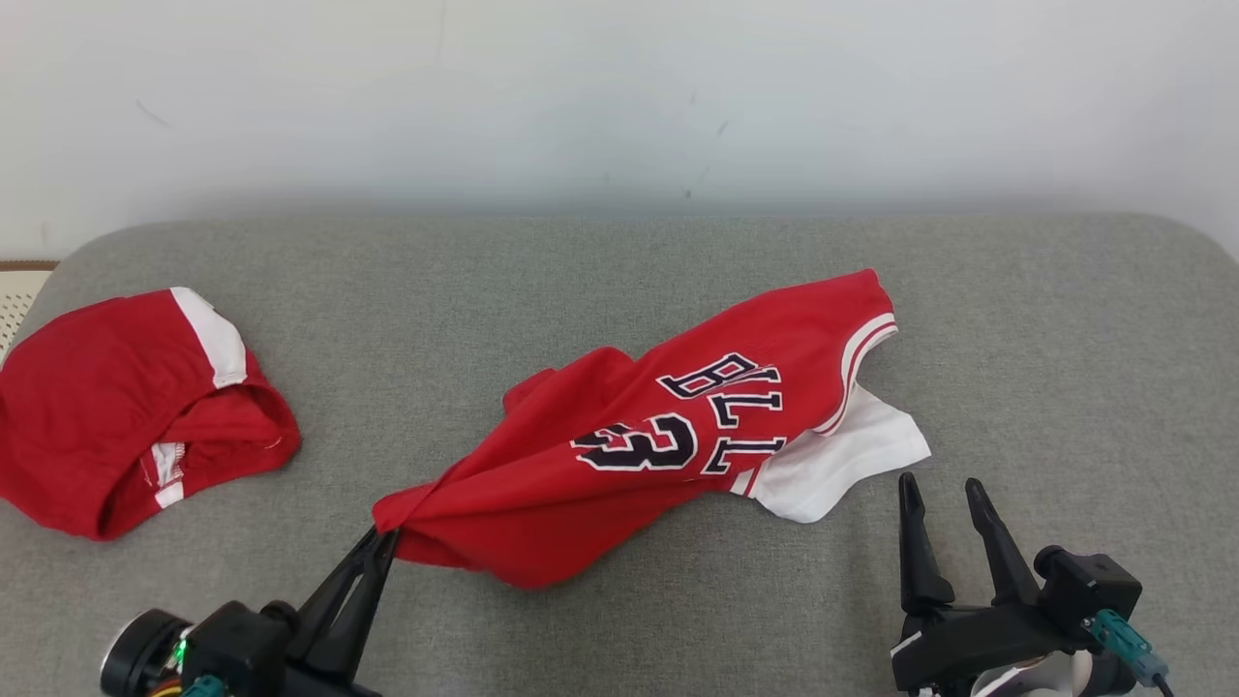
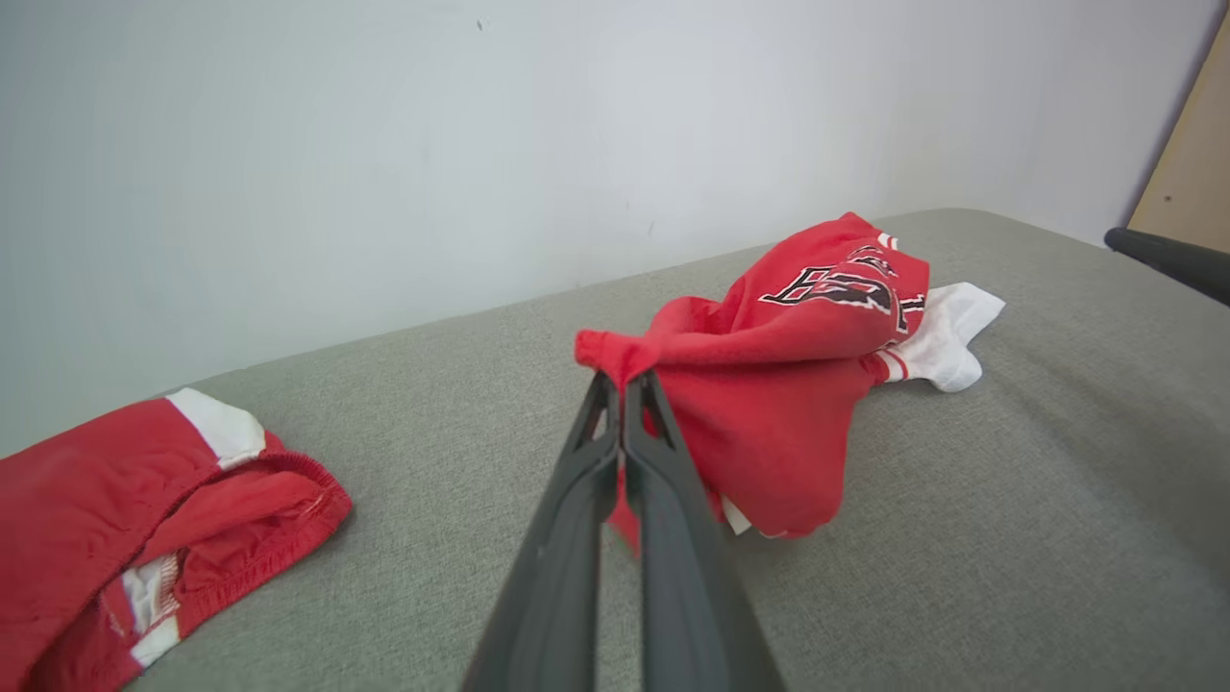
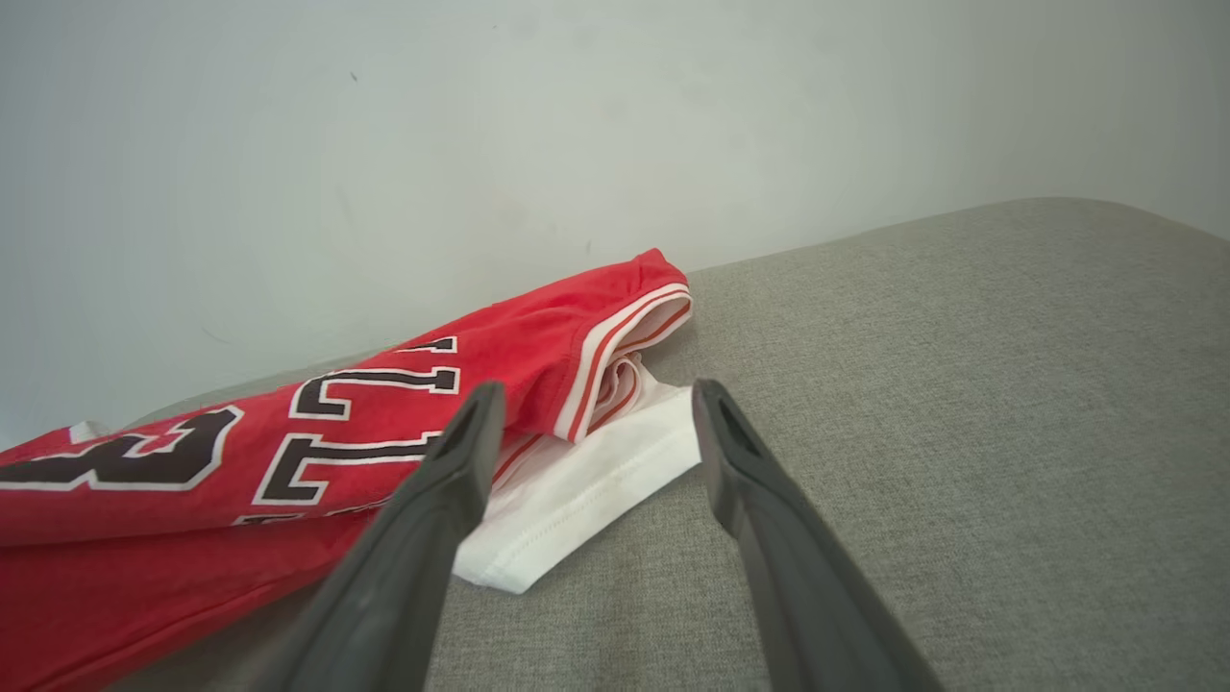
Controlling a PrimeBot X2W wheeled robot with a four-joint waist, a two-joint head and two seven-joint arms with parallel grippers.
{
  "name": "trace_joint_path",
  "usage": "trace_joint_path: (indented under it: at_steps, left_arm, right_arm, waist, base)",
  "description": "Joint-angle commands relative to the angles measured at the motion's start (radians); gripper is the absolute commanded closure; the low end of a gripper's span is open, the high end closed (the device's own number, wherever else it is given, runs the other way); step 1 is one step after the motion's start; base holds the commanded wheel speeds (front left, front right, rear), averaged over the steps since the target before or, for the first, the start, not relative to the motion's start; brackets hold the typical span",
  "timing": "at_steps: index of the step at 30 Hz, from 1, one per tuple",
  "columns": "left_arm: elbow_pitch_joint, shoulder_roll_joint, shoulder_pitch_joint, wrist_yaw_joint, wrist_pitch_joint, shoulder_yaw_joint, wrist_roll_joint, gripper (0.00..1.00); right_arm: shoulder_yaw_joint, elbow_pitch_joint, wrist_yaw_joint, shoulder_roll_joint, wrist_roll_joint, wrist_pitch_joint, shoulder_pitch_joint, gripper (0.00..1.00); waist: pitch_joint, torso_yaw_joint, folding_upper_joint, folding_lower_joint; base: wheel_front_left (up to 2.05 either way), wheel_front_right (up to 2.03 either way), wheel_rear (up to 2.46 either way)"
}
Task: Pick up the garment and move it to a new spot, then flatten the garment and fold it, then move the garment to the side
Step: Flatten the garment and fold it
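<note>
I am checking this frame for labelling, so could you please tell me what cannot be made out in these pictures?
Jersey lettering: head view, folds hide part of the word beside the number.
Second red garment: head view, cut off by the left edge; its type is unclear.
Left gripper fingertips: left wrist view, bunched red cloth covers them.
Right gripper base: head view, cut off by the bottom edge.

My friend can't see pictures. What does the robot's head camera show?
The robot's left hand pinches a corner of a crumpled red jersey lying on a grey cushion. Its right hand is open near the jersey's white part, and red shorts lie at the far left.
</note>
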Motion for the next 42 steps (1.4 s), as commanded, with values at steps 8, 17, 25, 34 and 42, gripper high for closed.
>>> trace_joint_path:
  at_steps: [8, 17, 25, 34, 42]
  left_arm:
    - [0.076, -0.016, 0.049, 0.033, -0.055, 0.014, -0.018, 0.00]
    - [0.155, -0.065, 0.057, 0.050, -0.169, 0.016, -0.043, 0.00]
    - [0.149, -0.112, 0.048, 0.086, -0.228, 0.066, -0.037, 0.00]
    - [0.109, -0.163, 0.047, 0.086, -0.230, 0.149, -0.003, 0.00]
    - [0.113, -0.210, 0.052, 0.053, -0.230, 0.187, 0.023, 0.00]
  right_arm:
    - [0.008, 0.027, -0.001, 0.000, 0.001, -0.003, -0.016, 0.00]
    - [-0.013, 0.023, -0.001, -0.001, -0.019, 0.008, -0.019, 0.00]
    - [-0.051, 0.040, -0.001, -0.016, -0.037, 0.031, -0.027, 0.00]
    - [-0.066, 0.138, -0.001, -0.051, -0.084, 0.089, -0.093, 0.00]
    - [-0.051, 0.283, -0.001, -0.102, -0.092, 0.136, -0.219, 0.00]
  waist:
    - [0.001, -0.022, 0.0000, 0.0001]
    - [0.009, -0.007, 0.0000, 0.0001]
    - [0.017, 0.015, 0.0000, 0.0001]
    - [0.029, 0.026, 0.0000, 0.0001]
    - [0.036, 0.047, 0.0000, 0.0001]
  base:
    - [0.00, 0.00, 0.00]
    - [0.00, 0.00, 0.00]
    - [0.00, 0.00, 0.00]
    - [0.00, 0.00, 0.00]
    - [0.00, 0.00, 0.00]
